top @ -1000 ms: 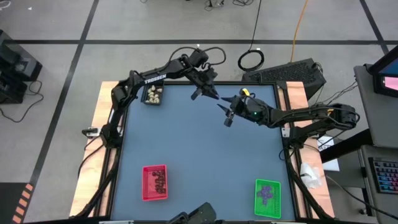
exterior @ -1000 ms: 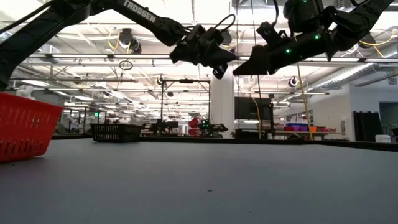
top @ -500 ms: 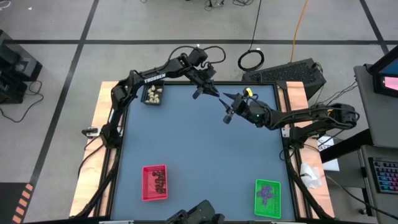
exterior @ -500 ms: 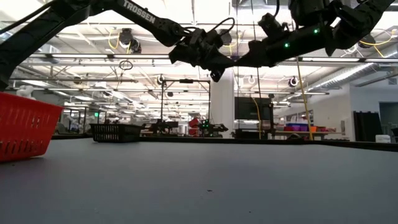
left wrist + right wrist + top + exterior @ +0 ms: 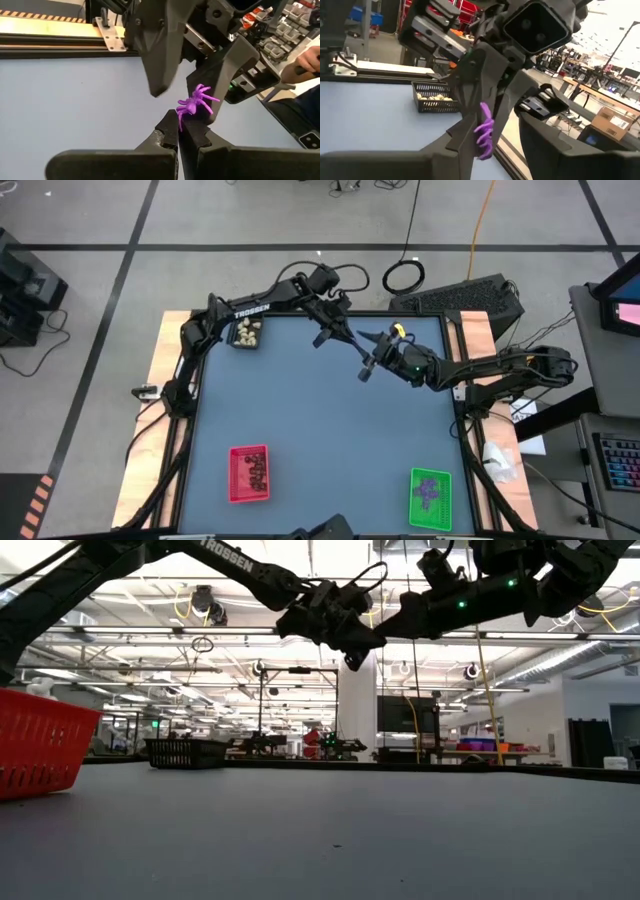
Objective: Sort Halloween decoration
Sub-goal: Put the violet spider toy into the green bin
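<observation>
A small purple spider trinket (image 5: 192, 104), one of the Halloween decoration, hangs high above the far middle of the table, with my left gripper (image 5: 179, 132) shut on it. My right gripper (image 5: 363, 355) meets it from the table's right. It is open, with one finger (image 5: 160, 55) on either side of the spider (image 5: 485, 131). In the low view both grippers (image 5: 372, 632) overlap well above the tabletop, and the spider is hidden there. My left gripper pinches the spider by its lower legs (image 5: 180, 118) between its two fingertips, and the body sticks out beyond them. The fingers come slanting down from the table's far left. The spider is lifted clear, high over the table. My right gripper: I cannot tell whether a finger touches the spider.
A black tray (image 5: 246, 332) of cream lumps stands at the far left. A red tray (image 5: 249, 473) of black lumps is near left, and a green tray (image 5: 430, 498) of purple bits near right. The blue tabletop (image 5: 320, 430) lies between them.
My right gripper has risen a little and turned slightly beside the left gripper, so its open fingers now stand around the spider. My left gripper has turned a little and kept its hold.
</observation>
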`<state>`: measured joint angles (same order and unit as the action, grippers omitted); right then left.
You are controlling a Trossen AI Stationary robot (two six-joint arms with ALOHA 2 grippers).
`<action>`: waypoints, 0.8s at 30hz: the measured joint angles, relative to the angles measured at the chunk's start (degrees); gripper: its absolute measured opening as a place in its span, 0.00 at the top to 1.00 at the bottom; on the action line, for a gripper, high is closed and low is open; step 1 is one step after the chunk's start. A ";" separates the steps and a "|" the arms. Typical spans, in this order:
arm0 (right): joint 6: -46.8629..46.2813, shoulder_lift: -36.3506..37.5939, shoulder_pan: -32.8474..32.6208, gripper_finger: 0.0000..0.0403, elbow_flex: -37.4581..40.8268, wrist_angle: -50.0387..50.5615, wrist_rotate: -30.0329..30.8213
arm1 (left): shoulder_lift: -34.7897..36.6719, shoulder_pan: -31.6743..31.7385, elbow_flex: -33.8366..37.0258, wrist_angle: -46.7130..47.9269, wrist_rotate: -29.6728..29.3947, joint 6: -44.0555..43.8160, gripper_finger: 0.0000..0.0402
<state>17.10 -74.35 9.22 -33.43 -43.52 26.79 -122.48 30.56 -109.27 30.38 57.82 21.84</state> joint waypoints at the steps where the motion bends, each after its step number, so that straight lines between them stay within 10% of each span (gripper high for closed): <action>1: 0.20 0.00 -0.13 0.67 0.00 0.03 0.00 | 0.00 -0.08 0.00 0.02 0.00 -0.02 1.00; 12: 1.18 -0.02 -0.37 0.98 0.00 0.44 -0.32 | 0.00 -0.09 0.00 -0.05 -1.05 -0.15 1.00; 24: 1.21 0.00 -0.35 0.99 0.04 0.18 -1.47 | 0.00 -0.33 0.00 0.23 -15.43 -0.59 0.83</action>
<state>18.31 -74.35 8.86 -33.39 -43.34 25.32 -122.48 30.24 -109.27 30.61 42.39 21.26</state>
